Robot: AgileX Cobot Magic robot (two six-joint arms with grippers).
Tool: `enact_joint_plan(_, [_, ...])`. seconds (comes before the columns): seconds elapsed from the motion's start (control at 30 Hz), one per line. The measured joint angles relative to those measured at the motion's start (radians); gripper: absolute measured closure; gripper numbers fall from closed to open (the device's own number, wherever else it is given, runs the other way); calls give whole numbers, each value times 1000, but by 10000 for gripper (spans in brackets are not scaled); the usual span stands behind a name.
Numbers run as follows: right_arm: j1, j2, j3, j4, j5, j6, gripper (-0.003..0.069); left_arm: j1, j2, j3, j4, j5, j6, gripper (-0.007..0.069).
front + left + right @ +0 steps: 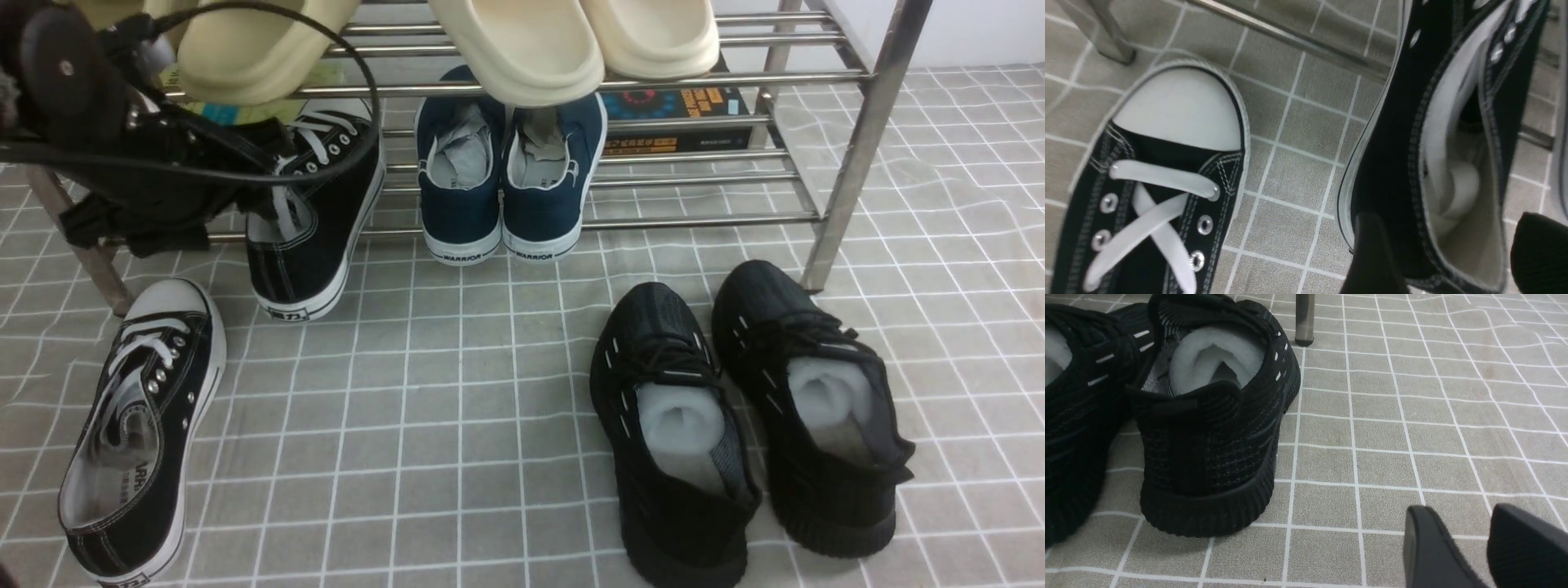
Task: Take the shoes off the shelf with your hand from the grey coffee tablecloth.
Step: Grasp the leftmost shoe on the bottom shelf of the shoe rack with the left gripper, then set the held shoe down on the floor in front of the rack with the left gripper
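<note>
left wrist view: black left claw [1447, 253] is standing wide open, fingers flanking the heel of a black canvas white-laced sneaker [1392, 163]; grip on it unclear. right claw [1466, 543] is hanging parted, holding nothing.

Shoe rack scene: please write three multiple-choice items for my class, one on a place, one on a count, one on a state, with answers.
1. Where are the navy shoes?
A) on the upper tier
B) on the lower tier
C) on the cloth in front

2. How many black-and-white sneakers show?
A) one
B) two
C) four

3. How is the left hand?
A) open around a sneaker's heel
B) shut on a clog
C) open, away from every shoe

1: B, the navy shoes sit below the rods bearing the cream clogs.
2: B, one sneaker on the cloth, one on the rack.
3: A, the left hand has its fingers apart, one each side of the heel.
</note>
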Motion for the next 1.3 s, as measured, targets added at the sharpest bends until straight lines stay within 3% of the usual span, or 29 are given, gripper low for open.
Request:
enact_joint_plan(0.13, [0, 0, 0, 0, 0, 0, 420, 0, 56, 0, -7, -15, 1, 171])
enact_joint_plan(0.2, [0, 0, 0, 0, 0, 0, 420, 0, 87, 0, -7, -30, 3, 212])
enact_joint_plan(0.43, [0, 0, 0, 0, 0, 0, 420, 0, 126, 0, -5, -7, 4, 543])
enact_joint_plan(0.5, [0, 0, 0, 0, 0, 0, 420, 0, 118, 0, -3, 29, 4, 589])
enact_joint_plan(0.83, [0, 0, 0, 0, 1, -1, 420, 0, -58, 69, 44, 288, -1, 603])
enact_joint_plan(1.1, [0, 0, 0, 0, 1, -1, 420, 0, -147, 310, -26, 184, -80, 603])
enact_joint_plan(1.3, [0, 0, 0, 0, 1, -1, 420, 0, -144, 376, -75, 105, -88, 603])
